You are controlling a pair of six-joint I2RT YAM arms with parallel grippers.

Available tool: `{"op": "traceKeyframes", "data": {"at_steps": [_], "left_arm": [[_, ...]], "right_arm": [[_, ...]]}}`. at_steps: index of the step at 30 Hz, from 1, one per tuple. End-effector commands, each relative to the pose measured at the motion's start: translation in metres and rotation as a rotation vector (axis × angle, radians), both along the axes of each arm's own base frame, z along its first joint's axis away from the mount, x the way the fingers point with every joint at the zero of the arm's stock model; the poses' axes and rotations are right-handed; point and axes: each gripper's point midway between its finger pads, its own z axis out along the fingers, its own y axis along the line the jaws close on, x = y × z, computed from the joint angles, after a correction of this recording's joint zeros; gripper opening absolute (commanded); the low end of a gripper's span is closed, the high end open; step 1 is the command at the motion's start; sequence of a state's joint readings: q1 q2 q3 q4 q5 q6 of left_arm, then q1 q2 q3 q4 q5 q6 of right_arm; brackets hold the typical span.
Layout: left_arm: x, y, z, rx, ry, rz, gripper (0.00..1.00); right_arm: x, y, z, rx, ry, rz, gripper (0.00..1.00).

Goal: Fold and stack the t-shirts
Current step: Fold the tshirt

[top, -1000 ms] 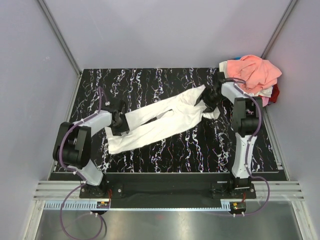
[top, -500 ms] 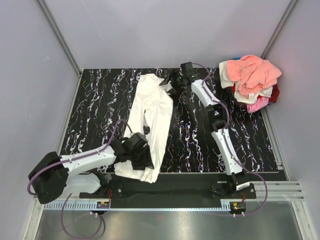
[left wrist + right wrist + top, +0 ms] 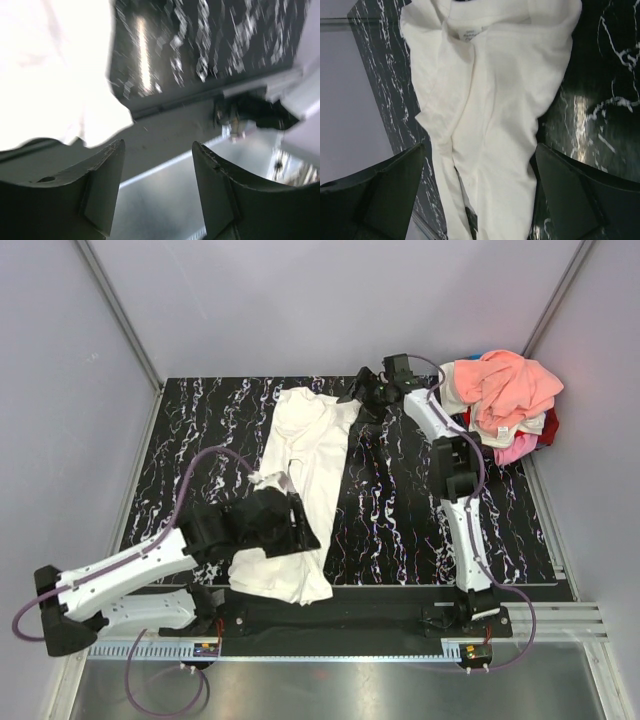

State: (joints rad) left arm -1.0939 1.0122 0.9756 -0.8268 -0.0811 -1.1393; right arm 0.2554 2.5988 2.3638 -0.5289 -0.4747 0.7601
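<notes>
Both open: left gripper (image 3: 157, 150) holds nothing, white t-shirt (image 3: 305, 470) up-left of it, hem at worktop (image 3: 400, 510) near edge. Right gripper (image 3: 480, 150) spread wide, shirt below and ahead.

Risk: shirt bunched narrow, so creases get folded in; hem may slide off edge.

Print not visible. Left wrist view blurred, overexposed. Pile of t-shirts (image 3: 505, 390) to the right of right gripper hides its lower shirts.

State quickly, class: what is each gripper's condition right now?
Left gripper: open, holding nothing.
Right gripper: open, not gripping the white shirt.
</notes>
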Motion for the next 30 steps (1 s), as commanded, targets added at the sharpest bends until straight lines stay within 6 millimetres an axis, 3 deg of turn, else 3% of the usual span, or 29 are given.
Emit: {"op": "traceKeyframes", "data": {"at_steps": [1,2,3,4,5,6,7,8,10,12,13,14,16,17,18,19,21,22,24,25,30], "left_arm": [[0.02,0.049,-0.013,0.158,-0.049,0.075,0.62],[0.023,0.05,-0.015,0.152,-0.057,0.075,0.61],[0.025,0.052,-0.022,0.166,-0.064,0.062,0.6],[0.026,0.05,-0.026,0.17,-0.066,0.055,0.6],[0.027,0.049,-0.032,0.183,-0.066,0.052,0.56],[0.027,0.049,-0.037,0.198,-0.059,0.044,0.54],[0.027,0.044,-0.044,0.217,-0.05,0.029,0.51],[0.025,0.041,-0.049,0.235,-0.051,0.014,0.5],[0.016,0.026,-0.053,0.288,-0.077,-0.035,0.48],[0.002,0.009,-0.048,0.318,-0.092,-0.103,0.47],[0.0,0.008,-0.06,0.398,-0.084,-0.116,0.47],[-0.008,-0.005,-0.054,0.402,-0.099,-0.15,0.47],[-0.014,-0.018,-0.067,0.47,-0.09,-0.178,0.46],[-0.017,-0.03,-0.064,0.463,-0.096,-0.196,0.46],[-0.026,-0.038,-0.068,0.475,-0.098,-0.225,0.46],[-0.028,-0.043,-0.081,0.525,-0.091,-0.239,0.46],[-0.034,-0.059,-0.082,0.545,-0.108,-0.266,0.46],[-0.036,-0.06,-0.096,0.605,-0.097,-0.279,0.46],[-0.039,-0.071,-0.099,0.63,-0.102,-0.29,0.46],[-0.038,-0.064,-0.111,0.706,-0.095,-0.284,0.46],[-0.037,-0.056,-0.124,0.804,-0.079,-0.248,0.47]], "right_arm": [[-0.023,-0.018,0.113,-0.1,-0.244,0.019,1.0],[-0.03,-0.025,0.11,-0.14,-0.237,0.02,1.0],[-0.041,-0.034,0.09,-0.186,-0.182,0.007,1.0],[-0.054,-0.039,0.096,-0.199,-0.166,0.007,1.0],[-0.065,-0.041,0.09,-0.21,-0.141,0.018,0.98],[-0.087,-0.044,0.061,-0.228,-0.053,0.03,0.97],[-0.098,-0.044,0.07,-0.224,-0.064,0.032,0.96],[-0.109,-0.044,0.065,-0.235,-0.056,0.048,0.96],[-0.138,-0.052,0.051,-0.291,-0.02,0.039,0.96],[-0.153,-0.062,0.044,-0.324,-0.004,0.017,0.96],[-0.167,-0.071,0.043,-0.343,0.004,0.004,0.96],[-0.173,-0.077,0.042,-0.358,0.004,-0.008,0.96],[-0.191,-0.088,0.04,-0.384,0.002,-0.035,0.97],[-0.196,-0.09,0.039,-0.379,0.001,-0.038,0.97],[-0.208,-0.092,0.029,-0.38,0.024,-0.03,0.97],[-0.211,-0.092,0.034,-0.369,0.006,-0.032,0.97],[-0.222,-0.095,0.026,-0.374,0.024,-0.023,0.97],[-0.225,-0.095,0.028,-0.37,0.021,-0.022,0.97],[-0.234,-0.098,0.02,-0.379,0.033,-0.015,0.97],[-0.236,-0.099,0.023,-0.376,0.025,-0.016,0.98],[-0.246,-0.101,0.015,-0.38,0.035,-0.009,0.98]]}}
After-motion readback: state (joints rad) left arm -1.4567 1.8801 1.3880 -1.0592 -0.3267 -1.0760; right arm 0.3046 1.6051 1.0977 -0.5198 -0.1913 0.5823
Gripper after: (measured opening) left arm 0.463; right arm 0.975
